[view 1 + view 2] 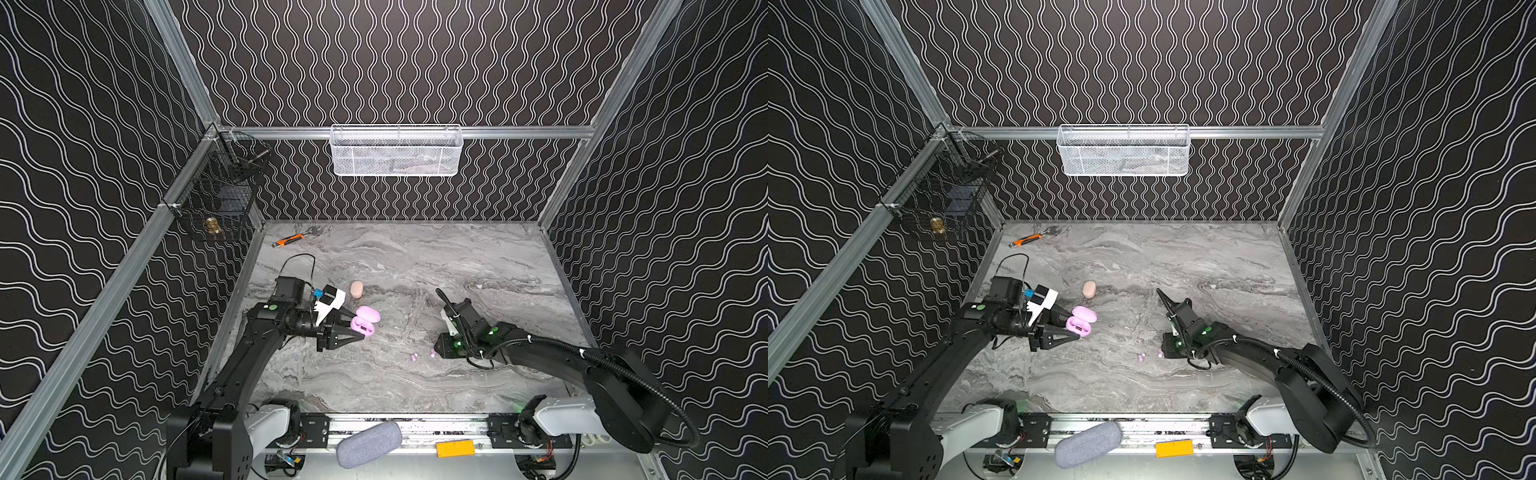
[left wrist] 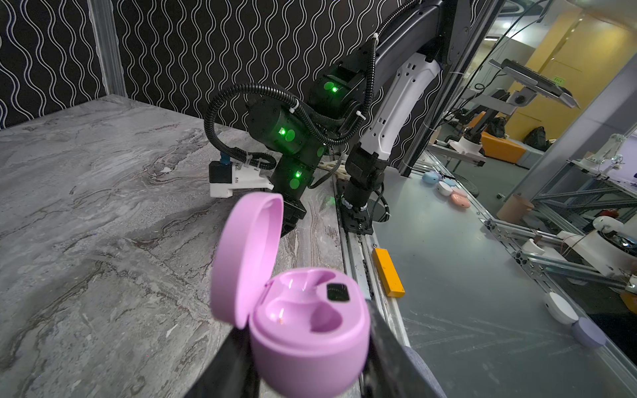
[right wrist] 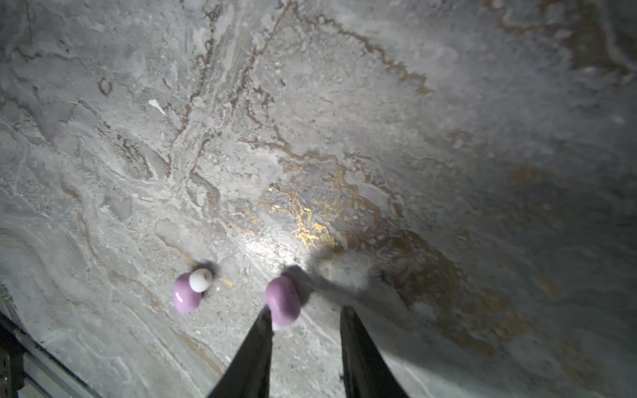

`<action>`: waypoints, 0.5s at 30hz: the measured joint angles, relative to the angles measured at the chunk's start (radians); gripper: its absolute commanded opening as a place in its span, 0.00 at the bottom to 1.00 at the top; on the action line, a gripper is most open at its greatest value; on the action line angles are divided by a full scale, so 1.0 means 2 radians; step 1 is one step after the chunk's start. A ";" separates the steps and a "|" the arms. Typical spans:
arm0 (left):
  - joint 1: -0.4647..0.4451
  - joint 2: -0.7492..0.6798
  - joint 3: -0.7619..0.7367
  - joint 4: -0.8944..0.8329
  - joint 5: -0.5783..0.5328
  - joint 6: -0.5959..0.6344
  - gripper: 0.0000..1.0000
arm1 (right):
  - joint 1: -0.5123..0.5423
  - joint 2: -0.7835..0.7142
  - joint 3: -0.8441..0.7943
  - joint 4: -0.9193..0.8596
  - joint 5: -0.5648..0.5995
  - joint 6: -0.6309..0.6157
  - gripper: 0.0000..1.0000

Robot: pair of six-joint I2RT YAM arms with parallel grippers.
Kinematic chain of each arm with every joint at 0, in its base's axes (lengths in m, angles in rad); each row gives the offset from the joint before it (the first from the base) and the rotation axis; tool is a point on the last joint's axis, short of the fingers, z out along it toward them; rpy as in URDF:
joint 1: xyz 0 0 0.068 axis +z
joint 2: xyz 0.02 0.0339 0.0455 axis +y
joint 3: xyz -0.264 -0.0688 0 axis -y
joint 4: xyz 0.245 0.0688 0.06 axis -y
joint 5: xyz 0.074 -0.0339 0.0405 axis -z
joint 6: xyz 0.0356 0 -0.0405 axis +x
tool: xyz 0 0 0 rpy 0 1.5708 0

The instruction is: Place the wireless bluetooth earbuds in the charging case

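A: Left gripper (image 2: 310, 348), what do we have?
B: Clenched on the base of the lilac charging case (image 2: 310, 330), one finger each side. Lid hinged up, both wells bare. In both top views we see it left of centre over the marble table (image 1: 478, 257), near a closed cream case (image 1: 356, 289).
A: Any writing we can read?
B: There's a small dark panel (image 2: 337, 292) on the case deck. We can't make out any print on it.
A: Right gripper (image 3: 305, 312)?
B: Jaws apart, pointing down at the table, gripping nothing. First lilac bud (image 3: 282, 299) lies just ahead of the fingers, near one tip and clear of the other. Second lilac bud (image 3: 186, 296), white eartip showing, lies just beside it, outside the jaws. We see both well apart from the case.
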 measured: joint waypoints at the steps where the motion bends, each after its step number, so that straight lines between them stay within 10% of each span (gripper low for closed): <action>1: 0.000 0.000 0.000 0.000 0.000 0.000 0.32 | 0.000 0.001 -0.002 0.005 -0.004 -0.001 0.44; 15: 0.000 0.006 0.000 0.001 -0.002 0.000 0.33 | -0.002 0.017 -0.007 0.037 -0.033 -0.024 0.44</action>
